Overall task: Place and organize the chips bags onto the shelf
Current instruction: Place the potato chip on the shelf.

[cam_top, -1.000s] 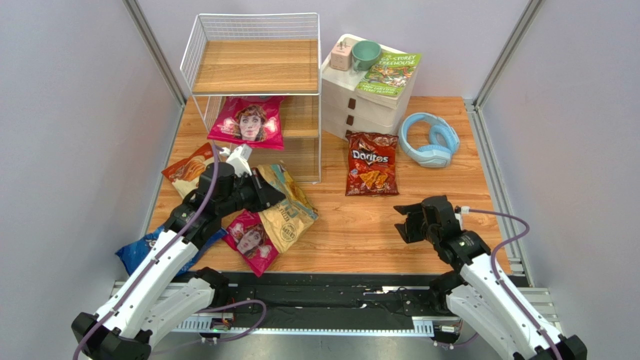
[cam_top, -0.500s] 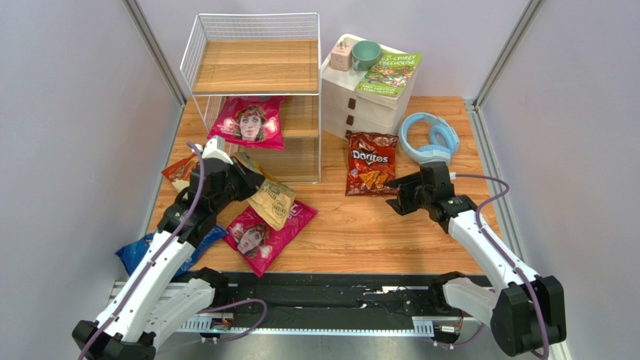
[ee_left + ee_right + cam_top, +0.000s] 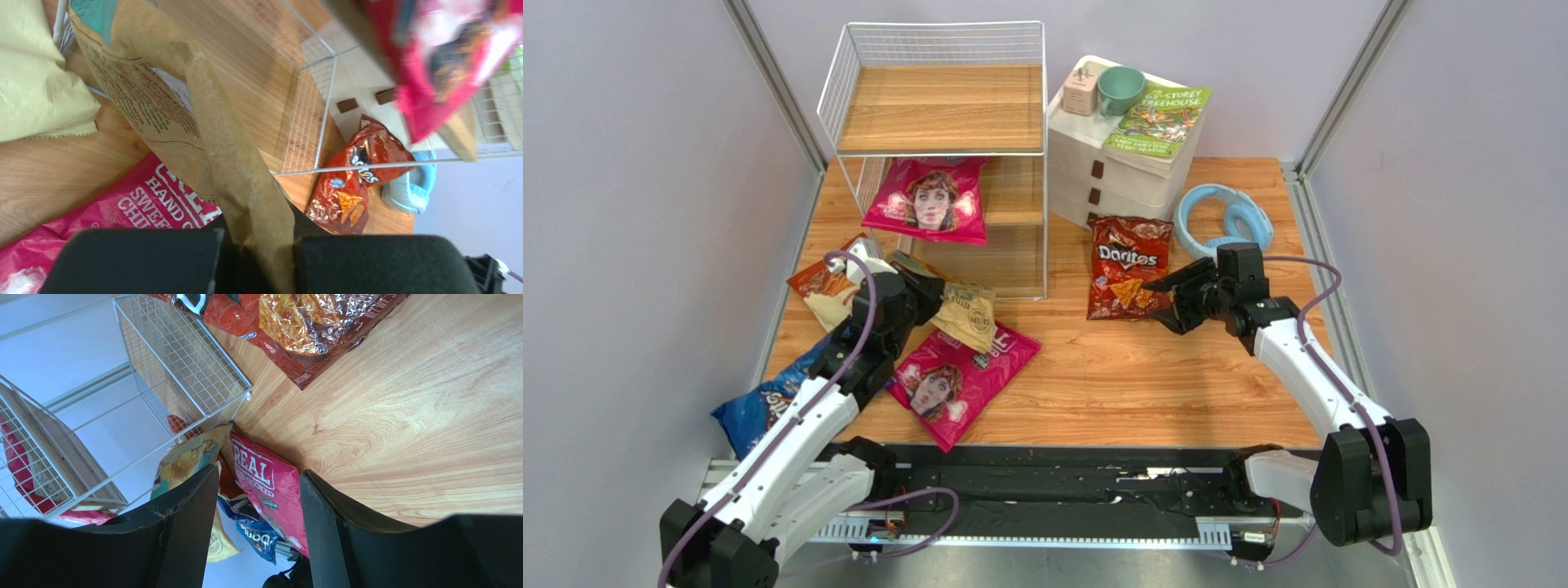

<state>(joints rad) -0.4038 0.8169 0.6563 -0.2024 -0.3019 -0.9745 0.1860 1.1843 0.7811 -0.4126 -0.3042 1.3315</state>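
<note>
Snack bags lie scattered over a wooden counter [image 3: 1112, 392] in front of the shelf [image 3: 940, 110], a white wire rack standing at 11 o'clock. The left jaws are clamped on one edge of the tan-and-teal chips bag [image 3: 967, 316]. The bag sticks out ahead of them toward the shelf's bottom tier, over the top corner of a magenta bag [image 3: 955, 380] lying flat at 7 o'clock. A second magenta bag [image 3: 928, 200] rests on the middle tier, its lower edge overhanging the front. The right jaws stand apart with nothing between them, low over the counter at the 4 o'clock corner of the red Doritos bag [image 3: 1129, 267]; whether they touch it cannot be told. The orange-and-cream bag [image 3: 824, 284] lies at 9 o'clock of the left jaws, beside the shelf's foot. The blue Doritos bag [image 3: 762, 410] sits near the counter's near left edge, partly under the left arm [image 3: 787, 429].
</note>
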